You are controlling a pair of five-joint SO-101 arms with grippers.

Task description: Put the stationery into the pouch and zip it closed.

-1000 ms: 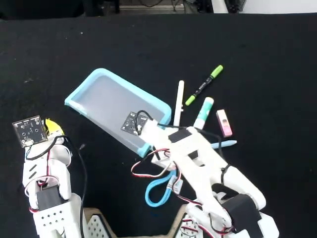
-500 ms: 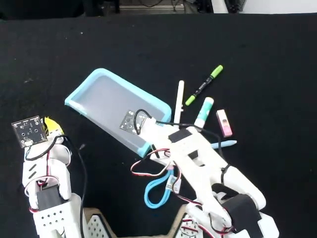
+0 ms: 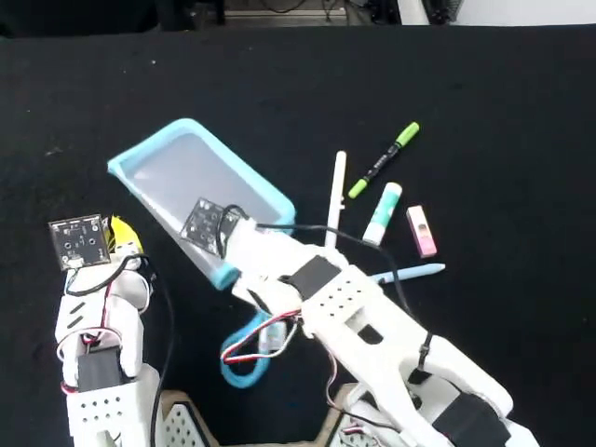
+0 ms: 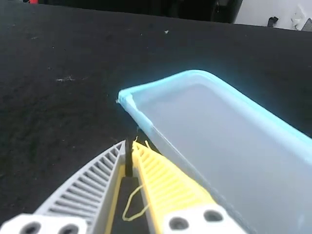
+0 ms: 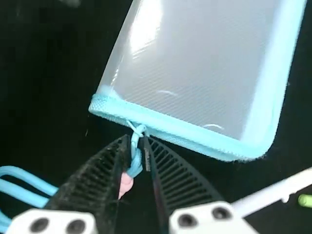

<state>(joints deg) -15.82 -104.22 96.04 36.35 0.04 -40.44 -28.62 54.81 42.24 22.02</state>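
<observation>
Tightly, right gripper (image 5: 138, 142) on pouch (image 5: 204, 63) zip cord.

A translucent, blue-trimmed pouch (image 3: 191, 186) is ahead of the right gripper (image 5: 136, 141), its zip cord (image 5: 137, 129) pinched there. A white pen (image 3: 335, 196), blue pen (image 3: 412, 273), green marker (image 3: 384, 160), teal marker (image 3: 383, 213) and pink eraser (image 3: 421, 231) are scattered alongside.
</observation>
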